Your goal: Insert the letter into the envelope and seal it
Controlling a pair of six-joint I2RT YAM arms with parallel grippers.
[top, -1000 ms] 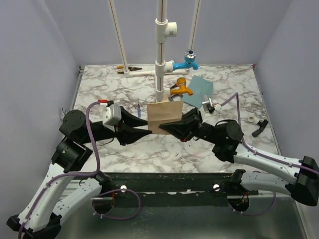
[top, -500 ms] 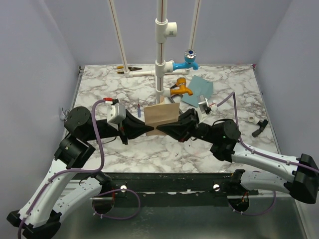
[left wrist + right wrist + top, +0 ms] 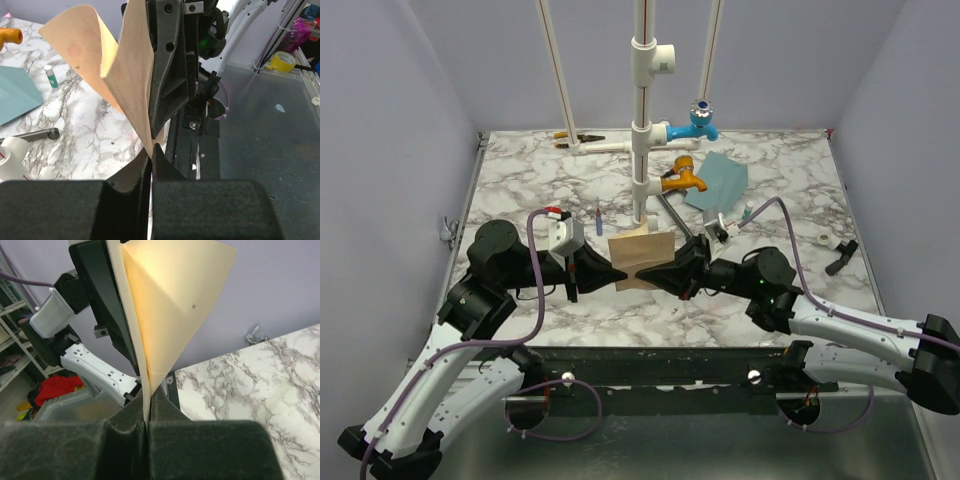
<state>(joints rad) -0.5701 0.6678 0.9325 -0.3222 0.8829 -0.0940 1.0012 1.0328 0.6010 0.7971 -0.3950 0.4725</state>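
The letter (image 3: 642,252) is clamped by both the left gripper (image 3: 619,273) and the right gripper (image 3: 647,272). Their pulls should be matched, so that nothing is torn.

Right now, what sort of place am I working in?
Most likely a robot lab test cell, not a home or office. A marble-patterned table is boxed in by plain lavender walls. A white PVC pipe stand carries an orange tap and a blue tap. Cluttered shelves show beyond.

Tan letter (image 3: 641,252) upright and bowed mid-table; teal envelope (image 3: 722,182) flat, well behind it.
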